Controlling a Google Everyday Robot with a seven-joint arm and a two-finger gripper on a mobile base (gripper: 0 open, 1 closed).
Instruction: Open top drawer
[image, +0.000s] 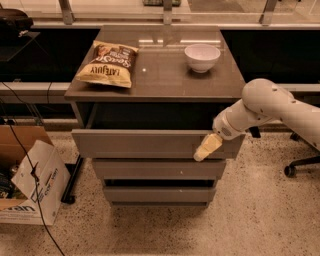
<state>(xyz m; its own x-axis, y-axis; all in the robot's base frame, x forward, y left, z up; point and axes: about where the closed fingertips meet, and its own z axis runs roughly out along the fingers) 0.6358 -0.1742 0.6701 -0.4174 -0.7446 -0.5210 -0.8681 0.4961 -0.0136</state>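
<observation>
Cream hand at right front of partly open top drawer.

The tabletop is smooth, glossy brown, the chip bag crinkled foil, the bowl glazed white. The gripper, pale matt plastic, is at the right end of the matt top drawer front.

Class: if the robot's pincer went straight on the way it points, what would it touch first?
The pincer, at the right end of the top drawer front, points down and left. It would probably meet the middle drawer front first, though depth is unclear.
</observation>
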